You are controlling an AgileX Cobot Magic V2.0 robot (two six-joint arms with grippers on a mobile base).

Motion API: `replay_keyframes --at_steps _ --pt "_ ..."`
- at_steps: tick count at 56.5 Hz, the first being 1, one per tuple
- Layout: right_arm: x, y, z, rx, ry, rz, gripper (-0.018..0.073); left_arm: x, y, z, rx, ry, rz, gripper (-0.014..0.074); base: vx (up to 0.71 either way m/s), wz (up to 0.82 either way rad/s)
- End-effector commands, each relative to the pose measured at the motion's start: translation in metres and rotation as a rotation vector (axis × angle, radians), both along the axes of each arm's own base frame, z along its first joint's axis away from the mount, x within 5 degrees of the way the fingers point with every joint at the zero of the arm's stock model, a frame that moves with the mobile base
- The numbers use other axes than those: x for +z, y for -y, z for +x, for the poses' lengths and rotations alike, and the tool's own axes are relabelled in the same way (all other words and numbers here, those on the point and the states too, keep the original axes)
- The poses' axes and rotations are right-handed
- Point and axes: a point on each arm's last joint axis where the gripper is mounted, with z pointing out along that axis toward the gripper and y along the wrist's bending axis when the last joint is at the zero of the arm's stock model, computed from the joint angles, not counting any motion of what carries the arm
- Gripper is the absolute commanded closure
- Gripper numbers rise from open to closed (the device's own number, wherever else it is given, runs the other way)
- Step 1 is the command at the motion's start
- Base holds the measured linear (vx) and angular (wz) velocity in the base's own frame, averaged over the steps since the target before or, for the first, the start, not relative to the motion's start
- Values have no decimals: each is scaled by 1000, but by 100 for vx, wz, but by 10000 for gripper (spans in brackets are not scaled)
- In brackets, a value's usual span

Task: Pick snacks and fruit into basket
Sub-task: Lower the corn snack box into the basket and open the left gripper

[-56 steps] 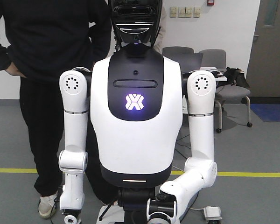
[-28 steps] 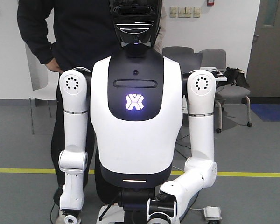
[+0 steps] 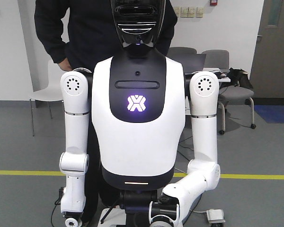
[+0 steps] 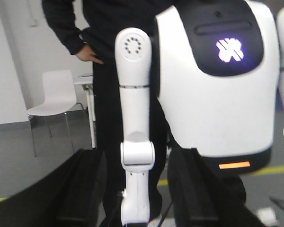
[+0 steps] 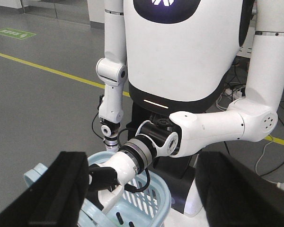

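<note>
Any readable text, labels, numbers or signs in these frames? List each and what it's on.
"X" (glowing logo, more symbol than letter): on the robot's chest panel.
Blurred white print, unreadable: on the green floor sticker.
Too small to read: the red wall sign.
Nothing else is legible.

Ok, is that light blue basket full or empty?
Cannot tell. The right wrist view shows only part of the basket at the bottom edge, behind the white robot's arm; part of its inside is hidden.

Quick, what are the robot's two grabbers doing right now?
Left gripper: open, holding nothing.
Right gripper: open, holding nothing.
</note>
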Motion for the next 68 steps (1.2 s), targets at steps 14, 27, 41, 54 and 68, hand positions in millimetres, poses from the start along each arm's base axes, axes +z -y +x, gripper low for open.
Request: replay_keyframes --at_steps 14,27,41,54,68 --pt "13 2 2 -36 63 32 29 22 11 -2 -143 139 -152 185 0 0" --pt "13 2 2 -35 63 32 29 12 50 -1 -476 29 -139 185 0 0" --pt "13 2 2 -35 63 32 29 -14 65 9 -563 -213 -67 185 0 0" --pt "13 2 2 -35 63 32 29 -14 32 12 -354 -239 -71 185 0 0" --pt "13 2 2 -35 63 32 29 -15 -2 -12 -117 -276 -69 185 0 0"
